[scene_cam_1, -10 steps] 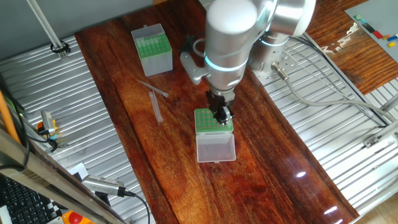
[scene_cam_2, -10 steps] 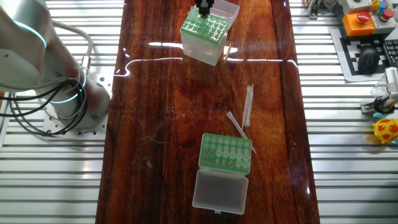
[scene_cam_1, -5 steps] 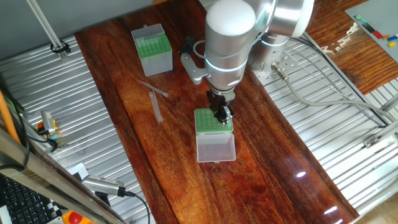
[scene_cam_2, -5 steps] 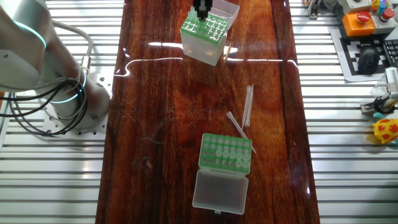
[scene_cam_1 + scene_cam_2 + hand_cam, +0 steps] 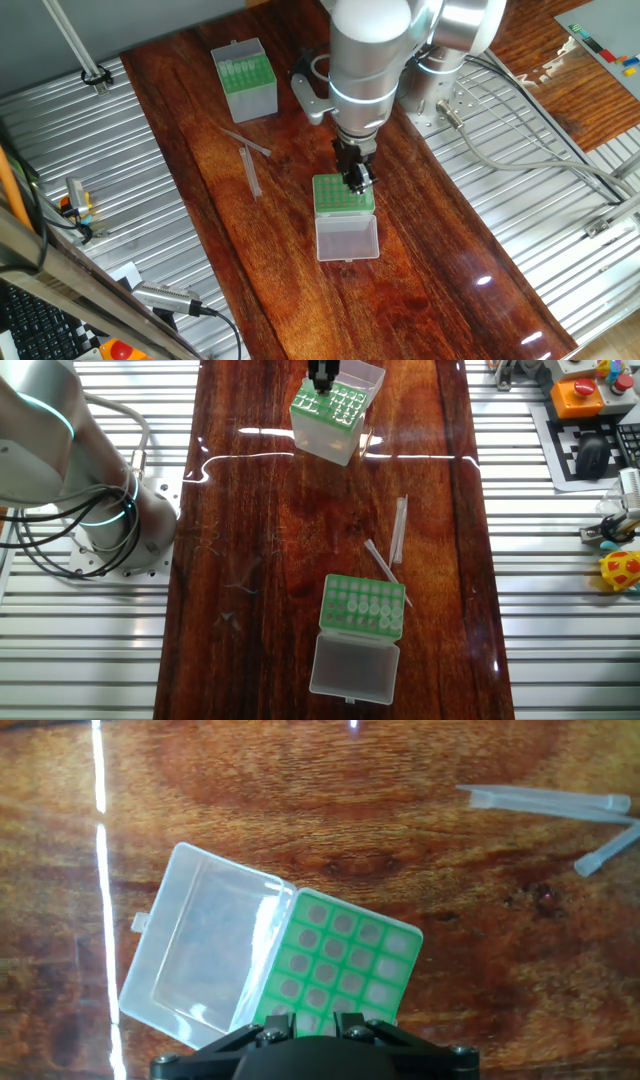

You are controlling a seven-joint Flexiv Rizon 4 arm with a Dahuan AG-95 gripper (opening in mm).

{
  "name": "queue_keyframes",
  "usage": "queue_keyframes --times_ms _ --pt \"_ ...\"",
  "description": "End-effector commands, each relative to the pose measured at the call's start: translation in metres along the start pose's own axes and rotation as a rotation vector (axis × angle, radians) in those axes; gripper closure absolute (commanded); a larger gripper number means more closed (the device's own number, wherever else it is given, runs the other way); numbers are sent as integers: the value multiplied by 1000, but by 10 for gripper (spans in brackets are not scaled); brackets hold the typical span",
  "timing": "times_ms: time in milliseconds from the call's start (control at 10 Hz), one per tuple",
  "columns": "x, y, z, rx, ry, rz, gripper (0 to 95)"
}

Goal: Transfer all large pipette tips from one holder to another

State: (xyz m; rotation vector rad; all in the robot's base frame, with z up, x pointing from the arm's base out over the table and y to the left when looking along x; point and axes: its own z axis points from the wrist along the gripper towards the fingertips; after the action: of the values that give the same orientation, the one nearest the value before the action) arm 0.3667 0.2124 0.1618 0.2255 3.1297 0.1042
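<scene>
A tall translucent box (image 5: pixel 325 435) with a green perforated top (image 5: pixel 345 960) and an open clear lid (image 5: pixel 195 955) sits right under my gripper (image 5: pixel 355 183) (image 5: pixel 321 378). In the hand view my gripper (image 5: pixel 320 1020) has its fingers a little apart, and only the green grid shows between them. The box's visible holes look pale and I see no tip standing in them. The other tall green rack (image 5: pixel 245 78) (image 5: pixel 363 605) stands apart from it, lid open, with large pipette tips (image 5: pixel 367 603) in some holes. Two loose tips (image 5: pixel 250 165) (image 5: pixel 399 528) (image 5: pixel 545 802) lie on the wood between the racks.
The racks stand on a dark wooden board (image 5: pixel 290 290) flanked by ribbed metal surfaces (image 5: pixel 520 240). The arm's base (image 5: pixel 95 530) and its cables sit beside the board. A keypad and small tools (image 5: pixel 600 450) lie at the far side.
My gripper has shifted slightly over the green top of the box, by only a few pixels. The racks and the loose tips have not moved.
</scene>
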Motion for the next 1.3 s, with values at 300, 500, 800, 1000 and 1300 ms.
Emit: queue_keyframes --times_ms 300,500,800,1000,1300 --pt "2 1 3 19 59 106 760" --pt "6 0 6 21 62 100 760" --pt "10 0 7 19 66 92 760" --pt "10 3 6 15 67 94 760" --pt "11 14 10 18 65 99 760"
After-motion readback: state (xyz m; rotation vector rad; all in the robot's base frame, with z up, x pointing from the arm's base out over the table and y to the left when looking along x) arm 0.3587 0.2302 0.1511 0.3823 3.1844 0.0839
